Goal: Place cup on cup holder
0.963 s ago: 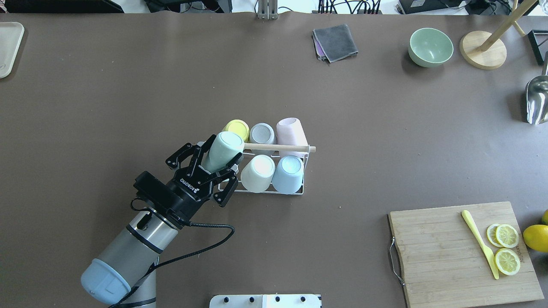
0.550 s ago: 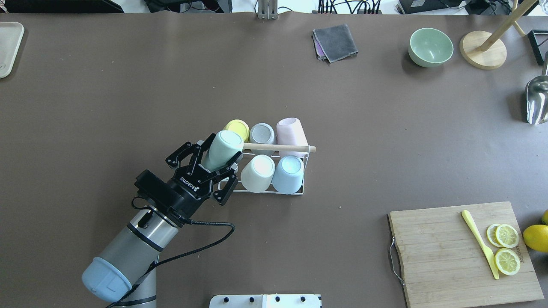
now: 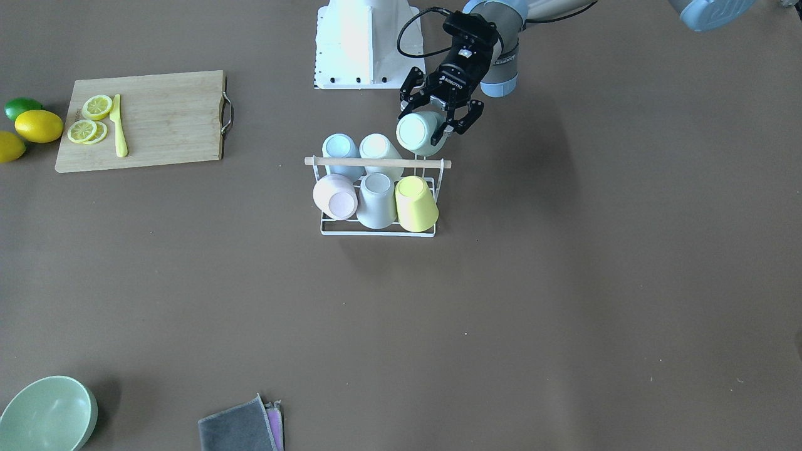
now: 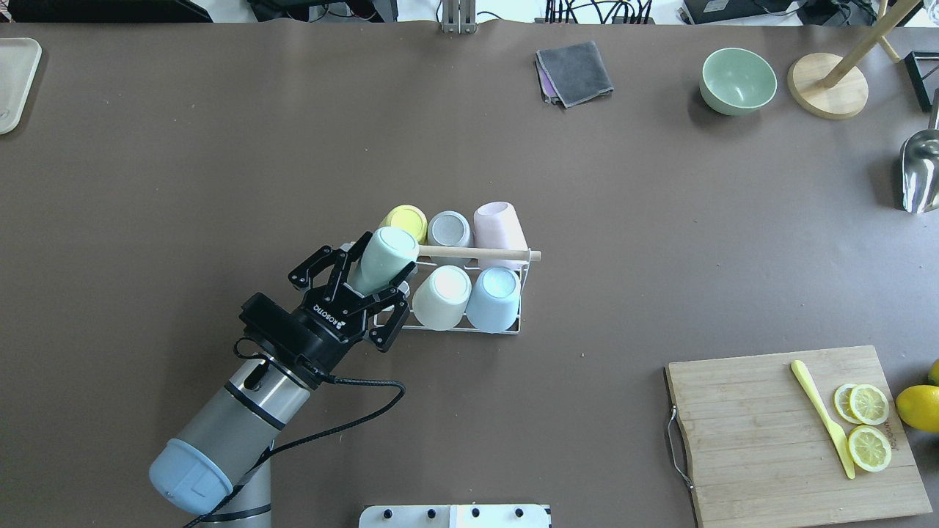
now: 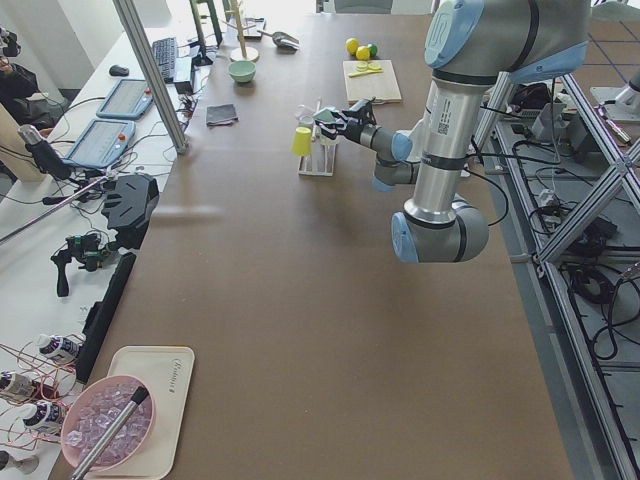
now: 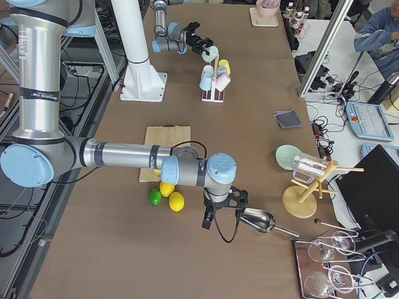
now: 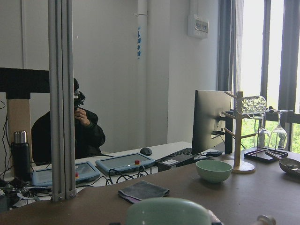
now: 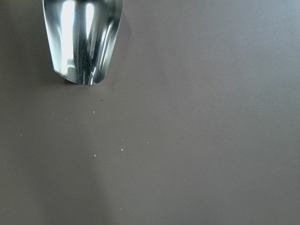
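Observation:
The cup holder (image 4: 477, 254) is a white wire rack with a wooden rod on top, also in the front view (image 3: 376, 161). Five cups sit upside down on it: yellow, grey, pink, white and blue. My left gripper (image 4: 381, 265) is shut on a mint green cup (image 4: 386, 253) and holds it tilted, bottom up, at the rack's near left corner. It also shows in the front view (image 3: 418, 133) and at the bottom of the left wrist view (image 7: 166, 211). My right gripper (image 6: 223, 208) is far off beside a metal scoop (image 6: 259, 221). It is open.
A cutting board (image 4: 792, 433) with a yellow knife and lemon slices lies at the near right. A green bowl (image 4: 737, 79), a grey cloth (image 4: 574, 72) and a wooden stand (image 4: 829, 84) are at the far side. The scoop (image 4: 921, 172) is at the right edge.
My left gripper has moved down slightly with the mint cup still in it. The rack and its cups have not moved.

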Tool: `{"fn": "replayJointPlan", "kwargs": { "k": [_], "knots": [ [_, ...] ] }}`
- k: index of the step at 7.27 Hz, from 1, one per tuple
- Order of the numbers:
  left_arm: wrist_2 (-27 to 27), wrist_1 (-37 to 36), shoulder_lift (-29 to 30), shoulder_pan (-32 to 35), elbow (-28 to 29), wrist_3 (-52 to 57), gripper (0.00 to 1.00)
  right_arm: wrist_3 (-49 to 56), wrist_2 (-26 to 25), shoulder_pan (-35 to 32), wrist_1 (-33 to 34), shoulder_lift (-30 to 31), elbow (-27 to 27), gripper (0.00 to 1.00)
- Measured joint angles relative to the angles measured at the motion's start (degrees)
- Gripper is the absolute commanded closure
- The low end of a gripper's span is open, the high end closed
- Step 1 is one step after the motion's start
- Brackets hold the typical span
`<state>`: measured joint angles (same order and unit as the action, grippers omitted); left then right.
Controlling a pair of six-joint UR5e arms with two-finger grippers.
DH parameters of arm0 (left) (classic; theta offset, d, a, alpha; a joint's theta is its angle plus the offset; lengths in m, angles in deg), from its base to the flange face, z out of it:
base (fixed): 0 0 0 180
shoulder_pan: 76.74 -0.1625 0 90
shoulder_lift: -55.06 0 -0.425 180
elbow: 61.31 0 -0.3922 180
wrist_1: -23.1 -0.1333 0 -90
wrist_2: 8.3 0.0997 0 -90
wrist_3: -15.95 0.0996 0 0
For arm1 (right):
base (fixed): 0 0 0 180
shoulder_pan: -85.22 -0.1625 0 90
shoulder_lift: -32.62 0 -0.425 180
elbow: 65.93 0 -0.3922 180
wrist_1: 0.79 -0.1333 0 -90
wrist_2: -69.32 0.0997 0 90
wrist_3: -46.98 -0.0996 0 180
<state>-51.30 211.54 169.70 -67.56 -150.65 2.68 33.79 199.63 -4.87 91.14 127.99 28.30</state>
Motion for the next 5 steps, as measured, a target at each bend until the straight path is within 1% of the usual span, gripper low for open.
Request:
{"fn": "replayJointPlan", "kwargs": {
  "k": [1,2,3,5],
  "knots": [
    [0.0,0.0,0.1,0.0,0.1,0.0,0.9,0.0,0.0,0.0,0.0,0.0,0.0,0.0],
    [0.0,0.0,0.1,0.0,0.5,0.0,0.54,0.0,0.0,0.0,0.0,0.0,0.0,0.0],
    [0.0,0.0,0.1,0.1,1.0,0.0,0.01,0.0,0.0,0.0,0.0,0.0,0.1,0.0],
    [0.0,0.3,0.1,0.2,1.5,0.0,0.02,0.0,0.0,0.0,0.0,0.0,0.0,0.0]
  ]
}}
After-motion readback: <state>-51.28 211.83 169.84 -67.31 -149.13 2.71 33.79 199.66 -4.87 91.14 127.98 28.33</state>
